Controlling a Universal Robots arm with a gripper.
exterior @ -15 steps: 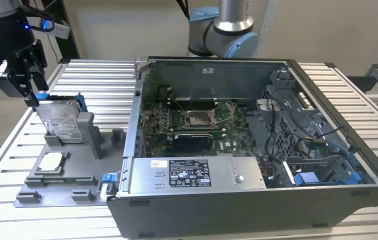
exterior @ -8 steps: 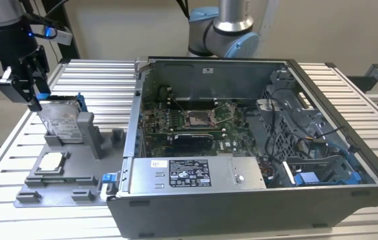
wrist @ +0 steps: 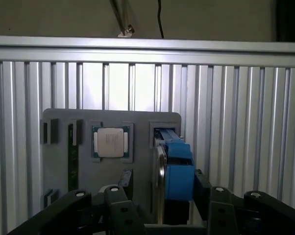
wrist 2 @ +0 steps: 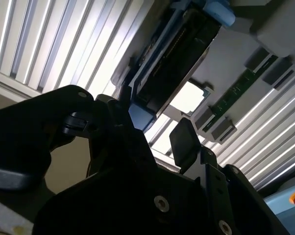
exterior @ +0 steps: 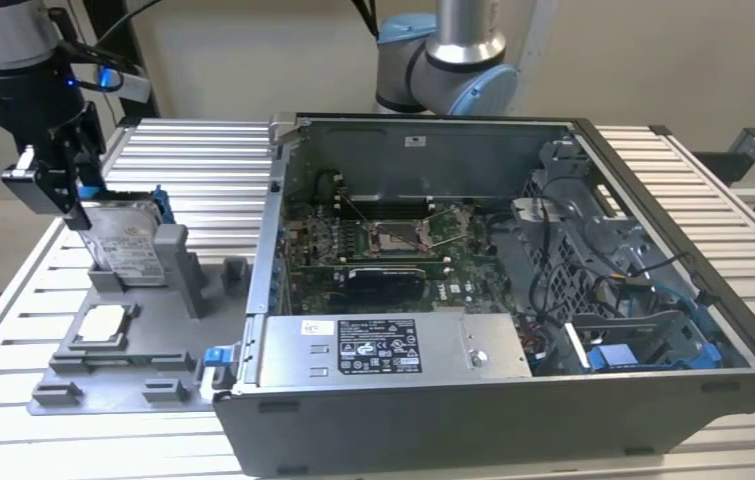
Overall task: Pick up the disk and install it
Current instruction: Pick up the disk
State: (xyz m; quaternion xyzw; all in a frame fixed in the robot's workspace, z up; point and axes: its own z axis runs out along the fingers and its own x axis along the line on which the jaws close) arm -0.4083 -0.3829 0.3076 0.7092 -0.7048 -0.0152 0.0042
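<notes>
disk (exterior: 128,240): on edge in grey holder (exterior: 110,375), exterior view's left, long axis vertical | gripper (wrist: 163,191): fingers spread, straddling its top

Silver-grey, white-labelled, blue-bracketed disk (exterior: 128,240), upright on its edge in a slot of the grey holder (exterior: 150,362).
</notes>
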